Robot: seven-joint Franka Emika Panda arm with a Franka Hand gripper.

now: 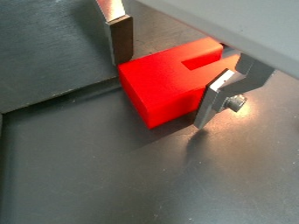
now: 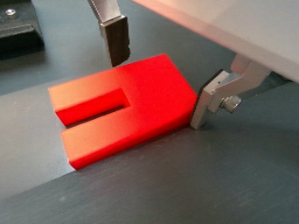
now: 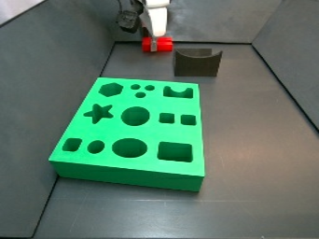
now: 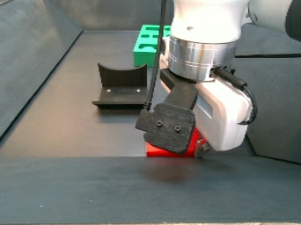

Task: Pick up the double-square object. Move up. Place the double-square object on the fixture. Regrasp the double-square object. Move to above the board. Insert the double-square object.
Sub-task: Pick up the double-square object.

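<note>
Down on the surface, gripper (image 2: 158, 79) straddling the double-square object (image 2: 122, 105), fingers (image 1: 119, 39) spread, not yet clamped. Pickup pending; fixture (image 3: 196, 62) placement, regrasp, board (image 3: 134, 131) insertion all remaining.

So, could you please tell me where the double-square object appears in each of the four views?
Wrist view: double-square object fills the middle, between the gripper fingers.
Wrist view: centre, slot visible.
Side view: far end, beside the fixture.
Side view: low centre, mostly hidden.
Shared landmark: the gripper jaws flanking it.
</note>
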